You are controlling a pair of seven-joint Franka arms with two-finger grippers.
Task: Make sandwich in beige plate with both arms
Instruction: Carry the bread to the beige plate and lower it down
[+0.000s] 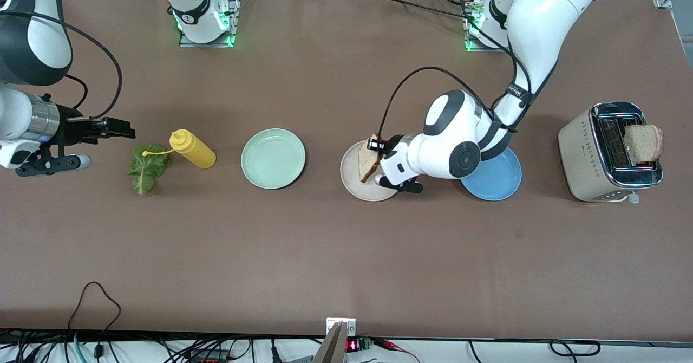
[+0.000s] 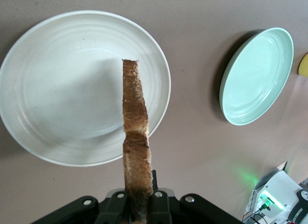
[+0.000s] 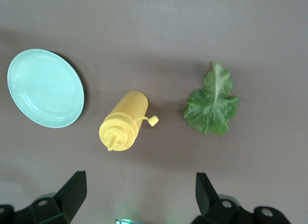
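My left gripper [image 1: 377, 151] [image 2: 139, 205] is shut on the edge of a light-brown toast slice [image 1: 370, 163] [image 2: 134, 115]. It holds the slice on edge, tilted, just over the beige plate [image 1: 358, 185] [image 2: 62, 89], which has nothing else on it. A second toast slice [image 1: 644, 142] sticks out of the toaster [image 1: 587, 160]. The green lettuce leaf [image 1: 146, 168] [image 3: 211, 106] lies flat on the table toward the right arm's end. My right gripper [image 1: 122, 128] [image 3: 139, 183] hangs open and empty over the table beside the lettuce.
A yellow squeeze bottle [image 1: 193, 148] [image 3: 124, 120] stands between the lettuce and a mint green plate [image 1: 273, 159] [image 2: 257, 74] [image 3: 45, 87]. A blue plate [image 1: 501, 181] sits under the left arm's wrist, between the beige plate and the toaster.
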